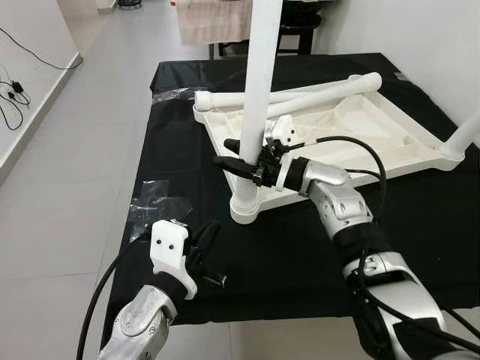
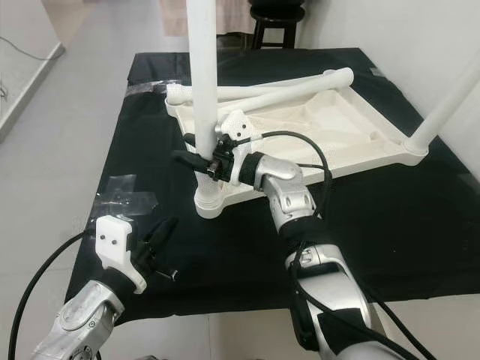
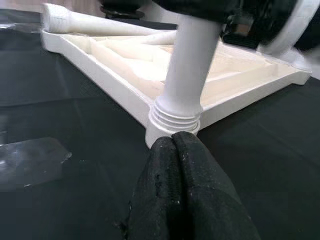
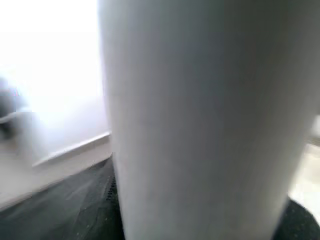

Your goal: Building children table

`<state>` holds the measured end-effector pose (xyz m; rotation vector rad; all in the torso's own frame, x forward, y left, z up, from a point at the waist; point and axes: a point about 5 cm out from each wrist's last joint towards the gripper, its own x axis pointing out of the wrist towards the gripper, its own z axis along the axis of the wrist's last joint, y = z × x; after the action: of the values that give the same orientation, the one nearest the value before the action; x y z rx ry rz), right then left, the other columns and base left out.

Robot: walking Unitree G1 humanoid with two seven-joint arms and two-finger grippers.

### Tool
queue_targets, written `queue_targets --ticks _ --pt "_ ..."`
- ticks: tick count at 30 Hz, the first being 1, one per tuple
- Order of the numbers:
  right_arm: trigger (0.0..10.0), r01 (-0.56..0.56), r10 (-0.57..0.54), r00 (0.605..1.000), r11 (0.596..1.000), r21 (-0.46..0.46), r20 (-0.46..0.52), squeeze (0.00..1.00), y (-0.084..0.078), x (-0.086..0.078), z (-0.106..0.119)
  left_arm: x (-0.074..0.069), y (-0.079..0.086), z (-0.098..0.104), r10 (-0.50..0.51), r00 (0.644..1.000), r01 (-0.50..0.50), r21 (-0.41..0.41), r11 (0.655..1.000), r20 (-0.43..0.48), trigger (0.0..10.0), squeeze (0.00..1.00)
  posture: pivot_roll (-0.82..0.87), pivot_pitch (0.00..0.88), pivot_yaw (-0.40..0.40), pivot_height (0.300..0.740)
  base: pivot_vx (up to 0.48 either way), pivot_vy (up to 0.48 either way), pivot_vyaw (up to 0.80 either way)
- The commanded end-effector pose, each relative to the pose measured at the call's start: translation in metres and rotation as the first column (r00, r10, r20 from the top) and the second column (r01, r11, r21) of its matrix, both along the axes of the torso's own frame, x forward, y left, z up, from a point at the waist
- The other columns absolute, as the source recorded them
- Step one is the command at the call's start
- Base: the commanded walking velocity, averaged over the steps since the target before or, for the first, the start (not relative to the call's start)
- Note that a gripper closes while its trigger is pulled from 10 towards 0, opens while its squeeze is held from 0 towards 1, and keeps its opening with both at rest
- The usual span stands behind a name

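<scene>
The right gripper (image 1: 244, 159) was seen closed around the upright white plastic table leg (image 1: 259, 82), its black fingers clasping the tube a little above the threaded collar, and in the right wrist view that tube (image 4: 200, 120) stood directly before the lens. The leg's long axis was vertical, rising out of the near corner socket (image 1: 246, 204) of the upturned white plastic tabletop (image 1: 352, 124), which lay underside up on the black cloth (image 1: 300, 247) covering the work surface. The coming move was judged to be a twist or a downward press about that vertical axis, and the right arm was clearly the nearer one, being already on the leg. The left gripper (image 1: 206, 251) was found low over the cloth, near the front edge and apart from the corner socket, with its two fingers pressed together and holding nothing (in its own wrist view the closed fingertips (image 3: 175, 190) pointed straight at the collar (image 3: 175, 117)). Four legs were counted: two standing, namely the gripped one and a second white leg (image 1: 466, 131) at the near right corner, and two more white tubes (image 1: 300, 94) lying crossed over the tray's far edge, not yet mounted. A crumpled clear plastic wrapper (image 1: 154, 206) lay on the cloth to the left.
</scene>
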<state>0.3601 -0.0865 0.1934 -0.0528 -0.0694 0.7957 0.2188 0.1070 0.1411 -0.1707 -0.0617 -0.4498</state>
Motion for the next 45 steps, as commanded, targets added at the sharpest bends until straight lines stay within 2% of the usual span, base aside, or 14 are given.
queue_targets --ticks 1,3,8,9,10,13,14,21,22,24,32,33,34,45 --pt "0.0 0.267 -0.31 0.915 0.945 -0.189 -0.257 0.0 -0.013 -0.023 -0.068 -0.002 0.002 0.0 0.004 1.0 -0.004 0.014 1.0 -0.006 10.0 0.0 0.12 0.153 -0.022 0.74 0.0 0.0 0.0" --pt "0.0 0.323 -0.367 0.907 0.92 -0.221 -0.205 0.0 -0.003 -0.038 -0.068 -0.001 0.004 -0.001 0.004 1.0 -0.004 0.016 1.0 -0.008 10.0 0.0 0.11 0.13 -0.011 0.74 0.0 0.0 0.0" --pt "0.0 0.304 -0.345 0.92 0.927 -0.22 -0.186 0.0 0.002 -0.027 -0.063 -0.001 0.003 -0.003 -0.002 1.0 0.002 0.021 1.0 -0.01 10.0 0.0 0.12 0.123 -0.016 0.74 0.0 0.0 0.0" --pt "6.0 0.318 -0.359 0.911 0.925 -0.208 -0.204 0.0 0.005 -0.02 -0.061 -0.001 0.003 -0.003 0.002 1.0 -0.001 0.028 1.0 -0.007 10.0 0.0 0.12 0.117 -0.019 0.74 0.0 0.0 0.0" --pt "10.0 0.322 -0.361 0.91 0.925 -0.202 -0.205 0.0 0.007 -0.018 -0.059 -0.001 0.003 -0.003 0.008 1.0 -0.008 0.032 0.999 -0.004 10.0 0.0 0.13 0.115 -0.021 0.74 0.0 0.0 0.0" --pt "10.0 0.332 -0.367 0.907 0.925 -0.187 -0.205 0.0 0.007 -0.016 -0.056 -0.001 0.004 -0.003 0.017 1.0 -0.017 0.037 0.999 -0.002 10.0 0.0 0.13 0.112 -0.022 0.74 0.0 0.0 0.0" --pt "10.0 0.318 -0.341 0.915 0.938 -0.134 -0.214 1.0 0.008 -0.012 -0.051 -0.001 0.004 -0.002 0.025 1.0 -0.025 0.049 0.998 0.002 10.0 0.0 0.14 0.108 -0.021 0.74 0.0 0.0 0.0" --pt "10.0 0.269 -0.264 0.948 0.963 0.008 -0.181 0.95 0.009 -0.006 -0.027 -0.001 0.004 -0.002 0.031 0.999 -0.032 0.07 0.997 0.008 10.0 0.0 0.14 0.103 -0.018 0.74 0.0 0.0 0.0" --pt "10.0 0.21 -0.199 0.968 0.976 0.06 -0.155 0.0 0.007 -0.004 -0.016 -0.001 0.003 -0.003 0.029 1.0 -0.03 0.072 0.997 0.007 10.0 0.0 0.14 0.101 -0.016 0.74 0.0 0.0 0.0" --pt "10.0 0.21 -0.199 0.968 0.976 0.06 -0.155 0.0 0.007 -0.004 -0.016 -0.001 0.003 -0.003 0.029 1.0 -0.03 0.072 0.997 0.007 10.0 0.0 0.14 0.101 -0.016 0.74 0.0 0.0 0.0" --pt "10.0 -0.053 0.053 0.998 0.999 -0.005 -0.046 0.0 -0.006 -0.001 -0.014 0.0 0.001 -0.002 0.029 1.0 -0.029 0.069 0.997 0.007 10.0 0.0 0.15 0.11 -0.018 0.74 0.0 0.0 0.0" --pt "2.1 -0.082 0.082 0.996 0.997 -0.004 -0.04 0.0 -0.009 0.003 -0.014 0.0 0.001 -0.001 0.029 1.0 -0.03 0.067 0.997 0.007 10.0 0.0 0.14 0.116 -0.018 0.74 0.0 0.0 0.0" --pt "0.0 -0.092 0.092 0.995 0.996 0.002 -0.042 0.0 -0.012 0.006 -0.013 0.0 0.001 -0.001 0.03 1.0 -0.03 0.067 0.997 0.007 10.0 0.0 0.14 0.116 -0.018 0.74 0.0 0.0 0.0" --pt "0.0 -0.039 0.037 0.998 0.999 -0.038 -0.047 0.0 -0.025 0.013 -0.013 0.001 0.0 -0.001 0.03 1.0 -0.03 0.058 0.998 0.004 10.0 0.0 0.12 0.127 -0.024 0.74 0.0 0.0 0.0"
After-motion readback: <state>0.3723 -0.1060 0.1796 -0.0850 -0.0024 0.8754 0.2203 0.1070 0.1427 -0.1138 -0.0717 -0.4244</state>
